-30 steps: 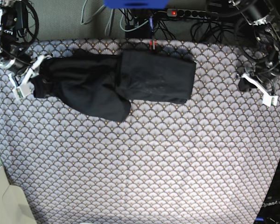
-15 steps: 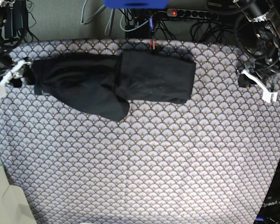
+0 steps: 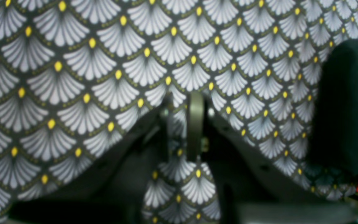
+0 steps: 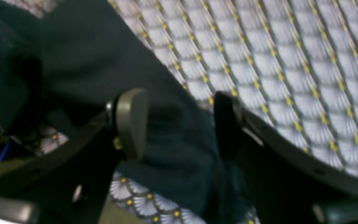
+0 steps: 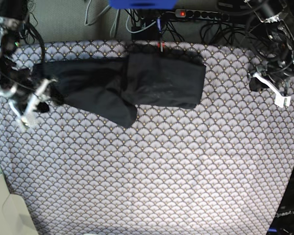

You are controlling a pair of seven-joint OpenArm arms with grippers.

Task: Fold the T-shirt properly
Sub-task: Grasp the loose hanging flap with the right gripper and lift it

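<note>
The black T-shirt (image 5: 137, 83) lies bunched along the far side of the table, a folded block on its right and a rumpled lobe hanging toward the front. My right gripper (image 5: 32, 105) is at its left end. In the right wrist view this gripper (image 4: 179, 124) is open, and dark T-shirt cloth (image 4: 172, 155) lies between its fingers (image 4: 132, 121), ungripped. My left gripper (image 5: 270, 88) hovers near the table's right edge, far from the shirt. Its jaws (image 3: 183, 124) stand almost together over bare tablecloth and hold nothing. A dark mass, probably the shirt (image 3: 346, 109), fills that view's right side.
The grey scallop-print tablecloth (image 5: 152, 176) covers the whole table. A power strip (image 5: 196, 13) and tangled cables lie behind the far edge. A pale surface (image 5: 5, 215) sits off the front left corner.
My right gripper opened and let go of the shirt's left end, swung out left, then came back to that end. The left arm drew slightly back toward the far right.
</note>
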